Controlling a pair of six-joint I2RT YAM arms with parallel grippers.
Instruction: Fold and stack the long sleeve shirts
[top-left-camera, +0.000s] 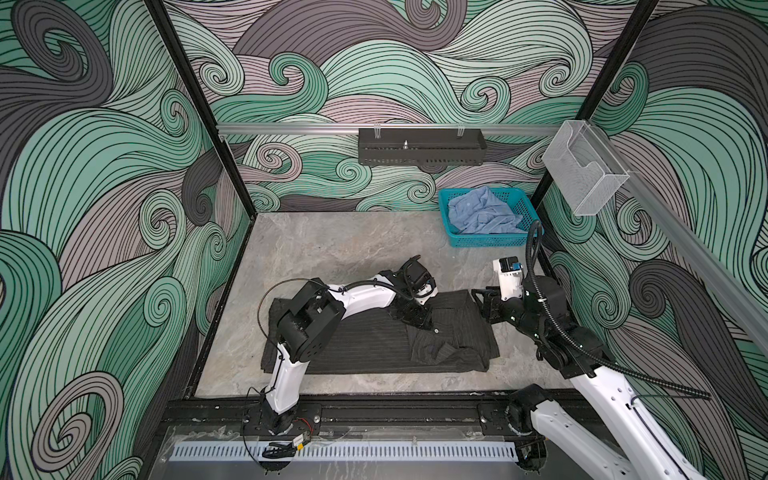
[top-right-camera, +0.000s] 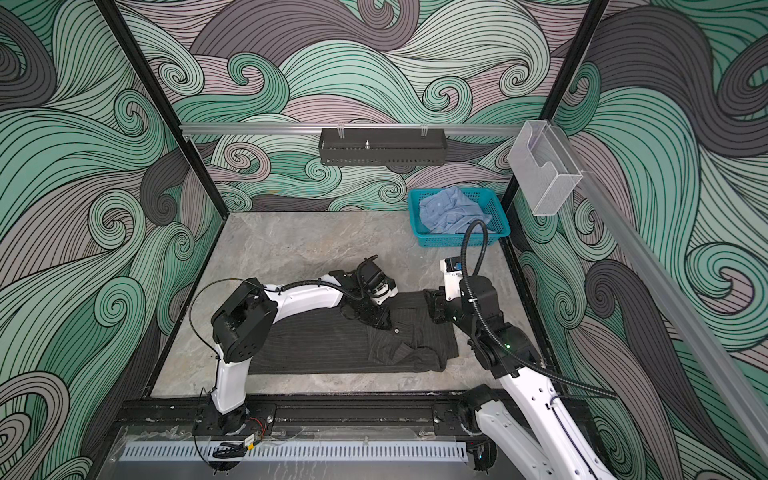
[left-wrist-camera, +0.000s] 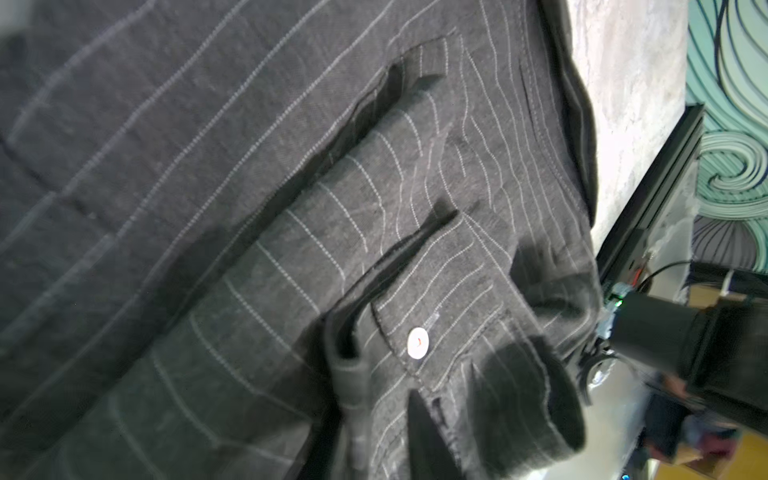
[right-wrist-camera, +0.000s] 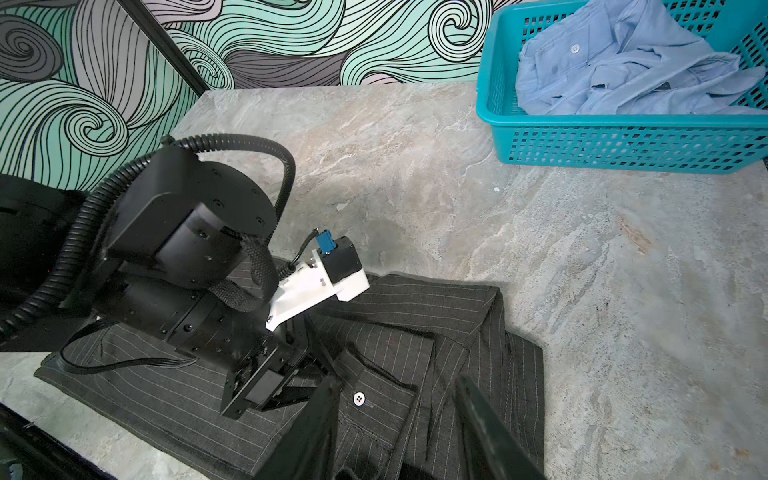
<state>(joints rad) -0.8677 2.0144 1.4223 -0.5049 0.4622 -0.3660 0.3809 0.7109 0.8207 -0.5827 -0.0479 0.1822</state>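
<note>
The dark charcoal pinstriped shirt (top-left-camera: 365, 345) (top-right-camera: 324, 349) lies spread on the marble table, with a sleeve folded across it. My left gripper (top-left-camera: 422, 319) (top-right-camera: 384, 321) (left-wrist-camera: 386, 415) is down on that sleeve's cuff (left-wrist-camera: 449, 332) beside a white button (right-wrist-camera: 358, 399), closing on the cuff cloth. At the shirt's far right edge my right gripper (top-left-camera: 480, 297) (top-right-camera: 430, 299) (right-wrist-camera: 397, 381) stands open over the shirt with nothing held. The light blue shirt (top-left-camera: 482, 212) (top-right-camera: 451, 214) (right-wrist-camera: 623, 62) lies crumpled in the basket.
The teal mesh basket (top-left-camera: 486, 241) (right-wrist-camera: 623, 141) stands at the back right corner. Bare marble table (top-left-camera: 332, 249) lies behind the dark shirt. A black tray (top-left-camera: 419, 147) hangs on the back rail, and a clear holder (top-left-camera: 582, 174) on the right rail.
</note>
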